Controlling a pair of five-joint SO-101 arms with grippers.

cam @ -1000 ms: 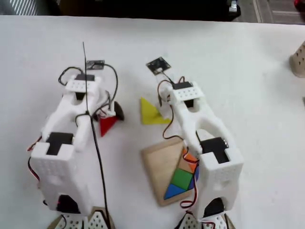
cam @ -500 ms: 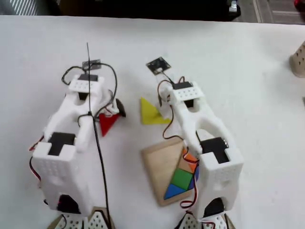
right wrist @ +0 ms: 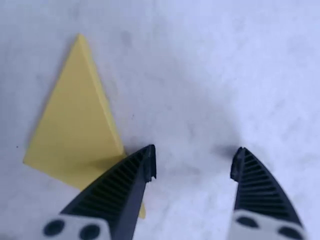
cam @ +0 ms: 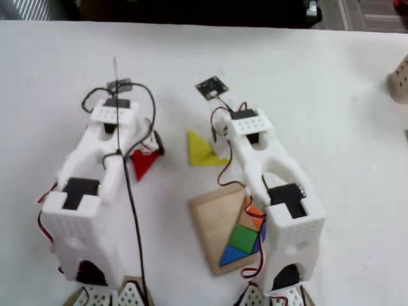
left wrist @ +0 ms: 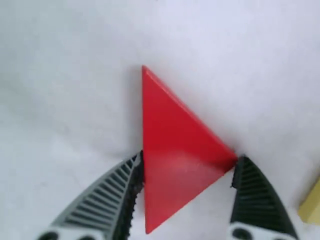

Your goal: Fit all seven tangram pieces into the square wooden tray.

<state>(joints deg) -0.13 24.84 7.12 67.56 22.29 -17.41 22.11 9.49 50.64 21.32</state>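
Observation:
A red triangle [left wrist: 175,165] lies on the white table between the fingers of my left gripper [left wrist: 187,160], which touch it on both sides, so the gripper is shut on it. From above, the red triangle [cam: 143,162] sits at the left arm's tip. A yellow triangle [right wrist: 75,125] lies flat just outside one finger of my right gripper [right wrist: 195,150], which is open over bare table. The yellow triangle [cam: 203,151] is beyond the wooden tray [cam: 213,220]. The tray holds orange, green [cam: 242,238] and blue pieces along its right side.
The right arm [cam: 280,204] stands over the tray's right side and hides part of it. A small dark board [cam: 211,87] with a cable lies beyond the yellow triangle. A black cable [cam: 131,191] runs over the left arm. A wooden object [cam: 399,80] stands at the far right edge.
My left gripper and the red triangle have shifted slightly toward the far side of the table. The right arm, the yellow triangle and the tray have stayed where they were.

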